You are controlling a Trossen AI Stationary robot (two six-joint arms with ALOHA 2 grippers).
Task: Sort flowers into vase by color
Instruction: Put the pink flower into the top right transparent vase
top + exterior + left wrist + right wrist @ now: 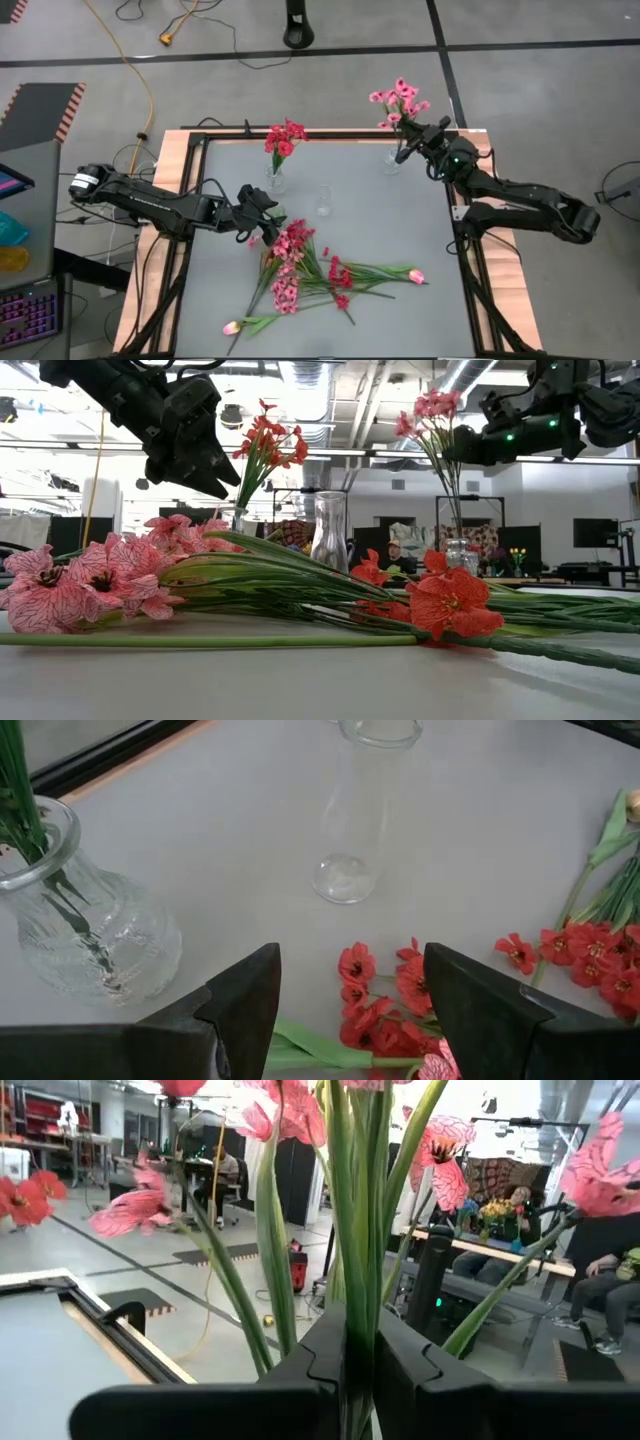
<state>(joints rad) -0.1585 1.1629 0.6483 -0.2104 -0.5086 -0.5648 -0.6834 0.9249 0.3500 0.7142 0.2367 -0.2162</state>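
Loose flowers lie in a pile at the table's middle: pink sprays (290, 255), red clusters (338, 275) and pale pink buds (416, 276). My left gripper (262, 210) hovers open over the pile's far left end, with red blossoms (385, 995) below its fingers. A glass vase (275, 180) at the far side holds red flowers (285, 135). A clear vase (324, 200) stands empty in the middle. My right gripper (408, 140) is shut on a pink spray (400, 100) that stands in the far right vase (391, 162). My right gripper pinches the pink spray's bundled green stems (360, 1315) between its two fingers, below the blossoms and above the vase's mouth. The fingers come from the table's right side and lie across the stems. The spray stands upright (445, 470), its lower end in the vase (457, 552).
A black frame (330, 135) and wooden border run around the table. The pile's long stems reach toward the right edge (385, 268) and the near left corner (250, 322). People sit in the room beyond the table (610, 1295).
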